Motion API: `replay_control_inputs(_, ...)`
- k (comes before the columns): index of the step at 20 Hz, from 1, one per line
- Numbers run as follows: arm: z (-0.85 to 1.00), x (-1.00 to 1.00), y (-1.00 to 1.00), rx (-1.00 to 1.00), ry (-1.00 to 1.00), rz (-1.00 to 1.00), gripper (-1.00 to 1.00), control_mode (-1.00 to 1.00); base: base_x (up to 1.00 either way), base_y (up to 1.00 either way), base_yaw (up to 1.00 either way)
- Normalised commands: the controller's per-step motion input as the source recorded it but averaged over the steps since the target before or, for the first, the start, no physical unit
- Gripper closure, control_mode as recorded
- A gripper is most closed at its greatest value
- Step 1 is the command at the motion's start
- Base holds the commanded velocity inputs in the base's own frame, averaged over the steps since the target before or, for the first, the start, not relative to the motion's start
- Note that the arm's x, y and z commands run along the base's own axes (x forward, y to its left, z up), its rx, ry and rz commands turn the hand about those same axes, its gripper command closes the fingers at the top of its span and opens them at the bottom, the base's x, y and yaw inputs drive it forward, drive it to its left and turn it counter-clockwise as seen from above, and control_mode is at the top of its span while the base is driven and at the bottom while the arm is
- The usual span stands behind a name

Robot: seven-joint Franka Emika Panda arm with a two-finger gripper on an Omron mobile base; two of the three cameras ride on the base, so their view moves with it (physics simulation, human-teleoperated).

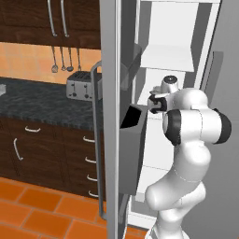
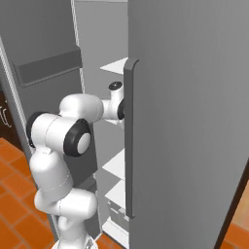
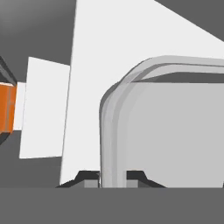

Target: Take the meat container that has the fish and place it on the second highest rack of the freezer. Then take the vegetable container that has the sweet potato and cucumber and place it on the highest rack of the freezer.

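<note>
- The freezer [image 1: 177, 56] stood open, white shelves showing; its door [image 1: 112, 116], with a dark bin [image 1: 135, 140], hung left of the arm; a toaster [image 1: 80, 86] sat on the desk [image 1: 37, 105] beyond
- The fingers [image 3: 113, 177] were nearly shut, gripping the rim of a pale grey container [image 3: 175, 127]; its contents could not be told

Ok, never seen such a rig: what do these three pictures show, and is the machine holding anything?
This is a rendered kitchen. The white arm is a robot on a driving base, reaching into the open freezer. Two pictures come from cameras on the base, behind the arm to its left and right; the third looks along its hand. There the finger tips are shut on the rim of a grey container; its contents are hidden. A toaster stands on the dark counter.
</note>
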Motion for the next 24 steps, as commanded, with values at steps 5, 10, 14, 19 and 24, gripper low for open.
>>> replay_control_inputs(5,-0.22,0.46,-0.03,0.00,-0.04,0.00,1.00,-1.00,0.00,0.00,0.00)
replay_control_inputs(10,-0.05,0.45,-0.09,0.00,-0.01,0.00,1.00,-1.00,0.00,0.00,0.00)
replay_control_inputs(14,0.00,0.38,-0.12,0.00,0.00,0.00,1.00,-1.00,0.00,0.00,0.00)
replay_control_inputs(19,-0.08,0.26,-0.13,0.00,-0.01,0.00,1.00,-1.00,0.00,0.00,0.00)
replay_control_inputs(24,-0.03,0.00,0.00,0.00,-0.01,0.00,1.00,-1.00,0.00,0.00,0.00)
